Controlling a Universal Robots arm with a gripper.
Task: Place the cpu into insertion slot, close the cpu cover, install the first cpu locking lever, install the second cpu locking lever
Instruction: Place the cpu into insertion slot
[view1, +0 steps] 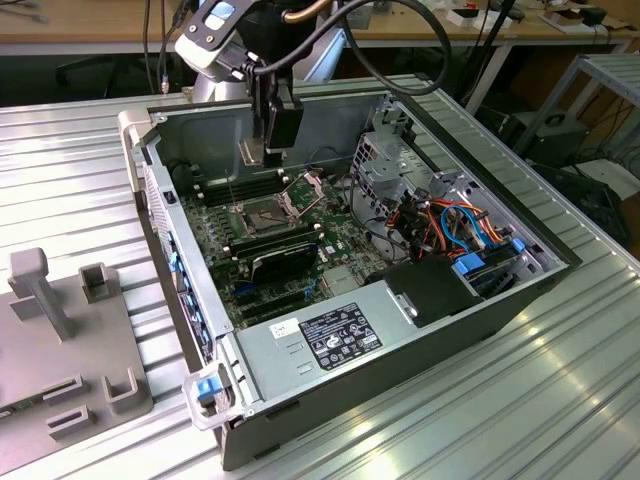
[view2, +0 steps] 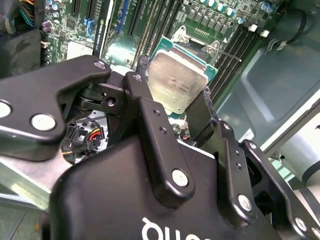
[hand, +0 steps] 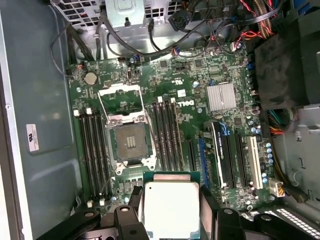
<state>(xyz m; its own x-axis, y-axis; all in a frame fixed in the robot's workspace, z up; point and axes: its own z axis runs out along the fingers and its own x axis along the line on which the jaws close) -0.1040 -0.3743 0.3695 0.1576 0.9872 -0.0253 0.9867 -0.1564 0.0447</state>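
Jaws: pinched onto two opposite edges of cpu (hand: 170, 210), silver-tan top facing both wrist views, gripper (view2: 175, 87) hanging inside the case above the board. Ribbed metal table (view1: 560, 400) under everything, grey fixture block (view1: 60, 340) on it at the exterior view's left. Open desktop computer case (view1: 330, 405) flat on table, inside exposed. Power supply (view1: 330, 335) along near wall, tangle of coloured cables (view1: 450, 225) toward the exterior view's right. Green motherboard (hand: 190, 80) on case floor, long black memory slots (hand: 92, 150) flanking socket on both sides, finned heatsink (hand: 221, 96) near them. cpu cover (hand: 120, 97) swung open, just beside insertion slot (hand: 131, 141). Slot bare, dark pin field exposed. cpu apart from slot, on side opposite cover, not seated.
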